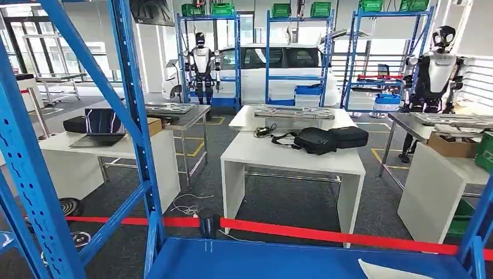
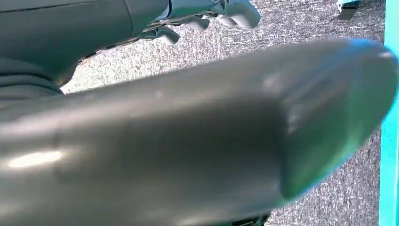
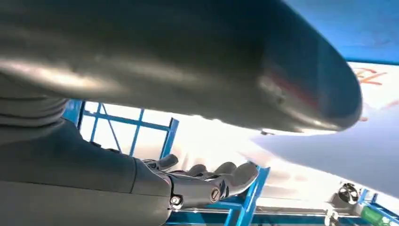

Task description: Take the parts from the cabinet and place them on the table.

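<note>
Two sets of fingers, neither holding anything. Left fingers (image 2: 226, 12) loosely curled, set well apart from the thick grey thumb (image 2: 263, 122), with nothing but grey carpet (image 2: 301, 28) in the gap. Left hand (image 2: 141, 141) hanging over that floor, just beside a blue upright (image 2: 390, 117) of the cabinet. Right fingers (image 3: 226, 176) slightly bent and likewise wide of their thumb (image 3: 188, 61) — nothing between them. Right hand (image 3: 155, 183) raised beside the blue shelf (image 3: 348, 28), thumb tip close to a pale part (image 3: 339, 150); contact between the two impossible to judge from the blurred wrist view.

Seen from the head view, that pale part (image 1: 395, 272) lying flat on the blue shelf (image 1: 261, 258) at the near right corner, its narrow end pointing left toward the shelf's middle, the rest cut off by the picture's edge — long axis therefore uncertain, though apparently running left to right along the shelf.

Beyond the cabinet frame (image 1: 134, 104), a red barrier belt stretched above the floor. Behind it, a white table (image 1: 290, 160) carrying a black bag (image 1: 325, 139), well apart from the shelf. To the left, another white table (image 1: 116, 151) with an open laptop (image 1: 102, 128). Farther back, two humanoid robots (image 1: 202, 64) and (image 1: 436, 72), blue racks (image 1: 299, 52) topped with green crates (image 1: 222, 8), and a white car (image 1: 273, 70).
</note>
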Controlling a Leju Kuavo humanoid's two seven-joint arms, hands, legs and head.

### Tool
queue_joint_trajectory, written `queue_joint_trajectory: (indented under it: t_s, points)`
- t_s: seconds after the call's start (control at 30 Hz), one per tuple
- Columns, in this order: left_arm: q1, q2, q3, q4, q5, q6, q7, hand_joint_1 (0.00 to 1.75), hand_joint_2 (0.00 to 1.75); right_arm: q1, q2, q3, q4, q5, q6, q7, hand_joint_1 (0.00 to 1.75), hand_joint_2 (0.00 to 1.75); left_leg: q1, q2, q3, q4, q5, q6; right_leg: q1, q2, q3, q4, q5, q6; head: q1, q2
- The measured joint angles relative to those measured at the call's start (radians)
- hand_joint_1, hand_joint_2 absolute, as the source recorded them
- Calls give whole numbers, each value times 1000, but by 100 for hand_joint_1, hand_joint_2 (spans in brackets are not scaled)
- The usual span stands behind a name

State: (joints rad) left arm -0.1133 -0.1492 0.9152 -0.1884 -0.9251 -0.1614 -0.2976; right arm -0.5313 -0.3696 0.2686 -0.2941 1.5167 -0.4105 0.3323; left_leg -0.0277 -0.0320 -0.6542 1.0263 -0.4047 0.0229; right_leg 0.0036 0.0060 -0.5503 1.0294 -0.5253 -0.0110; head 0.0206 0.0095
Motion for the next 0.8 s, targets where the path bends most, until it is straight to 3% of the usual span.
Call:
queue_joint_trajectory:
  t_s: [0.1,0.13,0.17,0.23,0.37,0.4,0.43,0.47,0.8]
  points:
    - [1,1,1,0,1,0,0,0,0,4,0,-7,0,-3,-2,-4,2,0,0,0,0,0,0,0,0,0,0,0,0,0,0,0]
    - [2,1,1,0,1,0,0,0,0,5,0,-7,0,-3,-2,-4,24,0,0,0,0,0,0,0,0,0,0,0,0,0,0,0]
    - [2,1,1,0,1,1,0,0,0,7,0,-7,0,-3,-2,-4,16,0,0,0,0,0,0,0,0,0,0,0,0,0,0,0]
    - [2,1,2,0,1,1,0,0,0,8,0,-9,0,-3,-2,-5,33,0,0,0,0,0,0,0,0,0,0,0,0,0,0,0]
    - [3,2,3,0,6,6,-3,0,0,9,0,-19,0,3,-18,-16,28,0,0,0,0,0,0,0,0,0,0,0,0,0,0,0]
    - [3,2,4,0,8,8,-4,0,0,10,0,-27,0,11,-29,-24,77,0,0,0,0,0,0,0,0,0,0,0,0,0,0,0]
    - [3,2,5,0,10,9,-7,0,0,10,0,-36,-1,16,-38,-29,9,0,0,0,0,0,0,0,0,0,0,0,0,0,0,0]
    - [3,3,6,0,12,10,-8,0,0,10,0,-41,-3,16,-41,-30,0,0,0,0,0,0,0,0,0,0,0,0,0,0,0,0]
    - [2,7,6,0,13,12,-27,0,0,24,0,-76,-6,45,-54,-27,0,0,0,0,0,0,0,1,0,0,0,0,0,0,0,0]
